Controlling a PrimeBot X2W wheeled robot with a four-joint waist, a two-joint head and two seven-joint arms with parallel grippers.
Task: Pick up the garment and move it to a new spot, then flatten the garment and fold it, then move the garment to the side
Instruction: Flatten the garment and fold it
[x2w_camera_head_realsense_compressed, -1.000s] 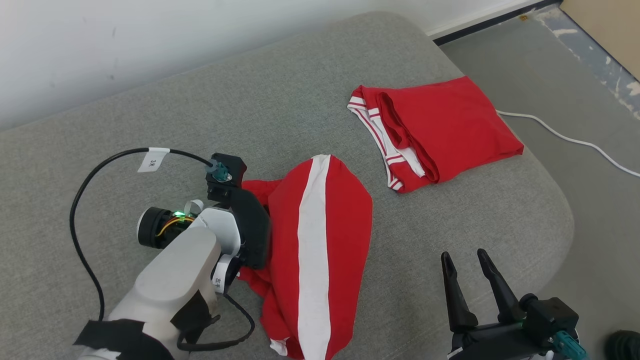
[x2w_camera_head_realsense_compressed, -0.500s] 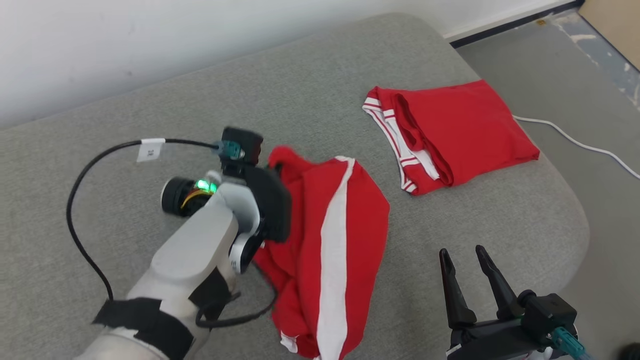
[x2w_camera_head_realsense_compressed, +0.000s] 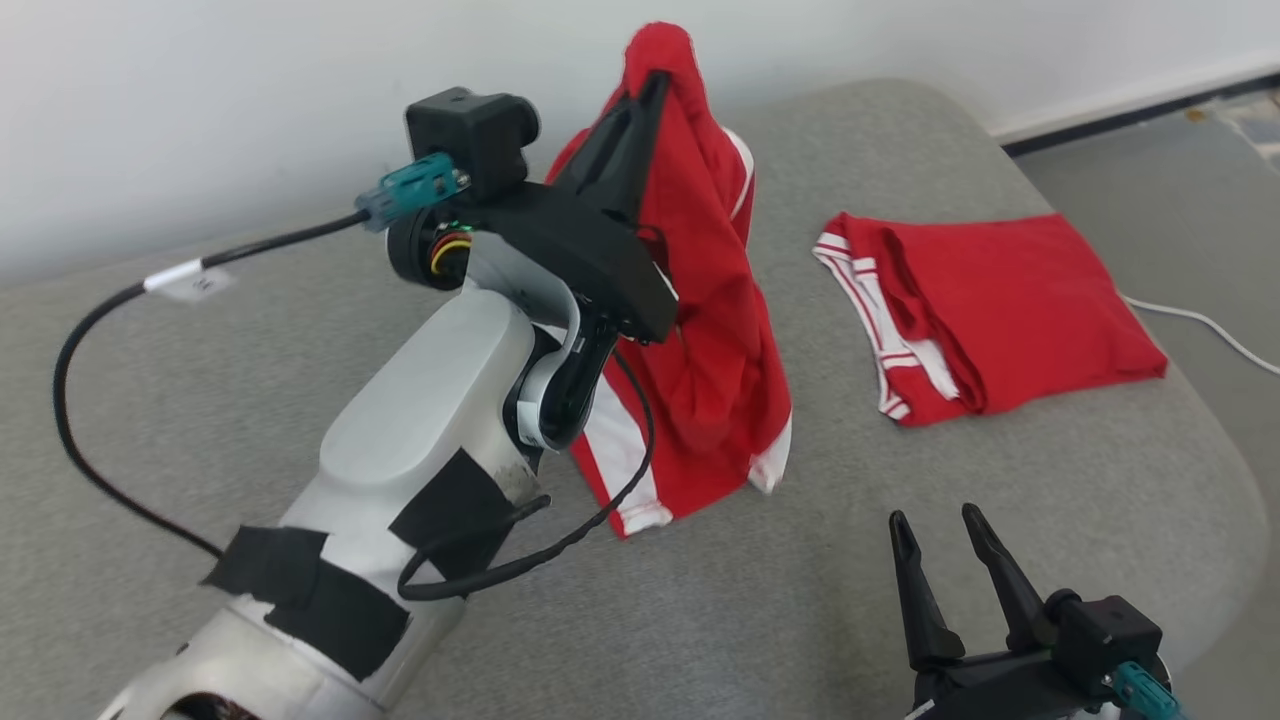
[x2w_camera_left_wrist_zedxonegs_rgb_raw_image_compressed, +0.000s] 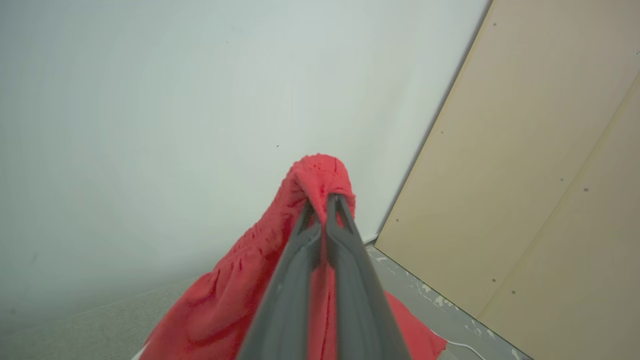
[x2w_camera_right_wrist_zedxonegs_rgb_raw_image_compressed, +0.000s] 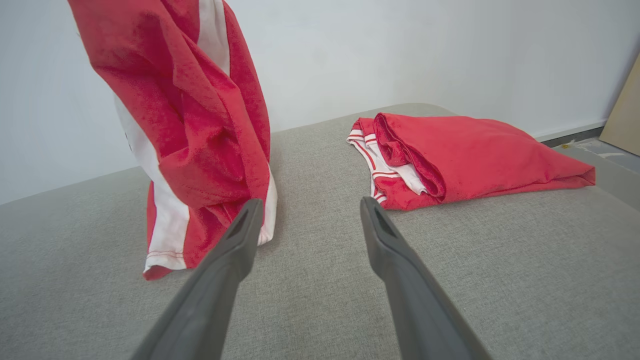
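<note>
Left gripper: two long dark fingers pressed together, pinching a bunched fold of cloth at their tips. The fingers point up and away, towards the pale wall.
Held item: red cloth garment with broad white stripes, hanging in loose folds from the left gripper. Its lower hem touches the cushion.
Right gripper: fingers spread, nothing between them. It sits low over the near right part of the cushion, apart from both pieces of cloth.
Second item: folded red garment with narrow white-striped trim, lying flat on the far right part of the cushion. It is to the right of the hanging one and not touching it.
Surface: grey woven cushion with rounded corners.
Cabling: black cable with a white tag loops from the left wrist across the cushion. A thin white cord lies on the grey floor beyond the right edge.
Background, left wrist view: beige board panel stands against the wall.
</note>
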